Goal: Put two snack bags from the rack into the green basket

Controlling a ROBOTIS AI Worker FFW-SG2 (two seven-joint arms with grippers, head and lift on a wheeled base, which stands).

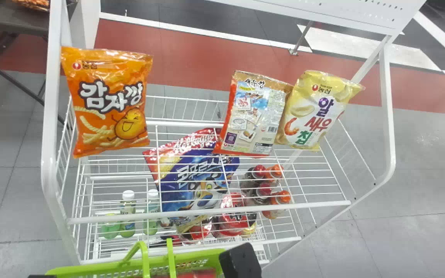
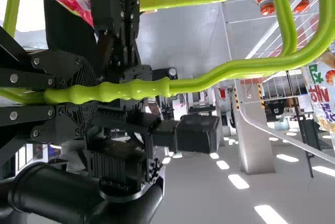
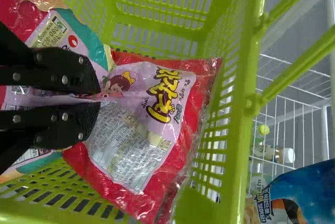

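"Where's the green basket (image 1: pixel 199 254)?"

"It's down at the bottom of the head view, close in front of the white rack (image 1: pixel 207 213)."

"What's the left hand (image 2: pixel 68 94) doing?"

"It's closed tight around the basket's green handle (image 2: pixel 136 89)."

"And the right hand (image 1: pixel 242 260)?"

"Its fingers are in the basket, almost all the way together. They're pinching a bit of the red and pink snack bag (image 3: pixel 172 96). That bag is inside the basket, with its back wrinkled near the fingertips."

"Is it the only bag in there?"

"No, there's another bag (image 3: pixel 49 28) right by it, partly under the fingers. It has a blue-green band."

"Are there snacks on the rack too?"

"Yes, three stand on the top shelf. The orange bag (image 1: pixel 110 100) is at the left end. Well apart from it, the bag showing its back (image 1: pixel 255 112) is right beside the yellow bag (image 1: pixel 319 110), and those two lean a bit."

"What's lower down?"

"A big blue bag (image 1: pixel 195 177) sits under the top shelf's wires. Bottles with red and orange caps (image 1: pixel 280 197) are to its right, and bottles with white caps (image 1: pixel 128 212) are to its left."
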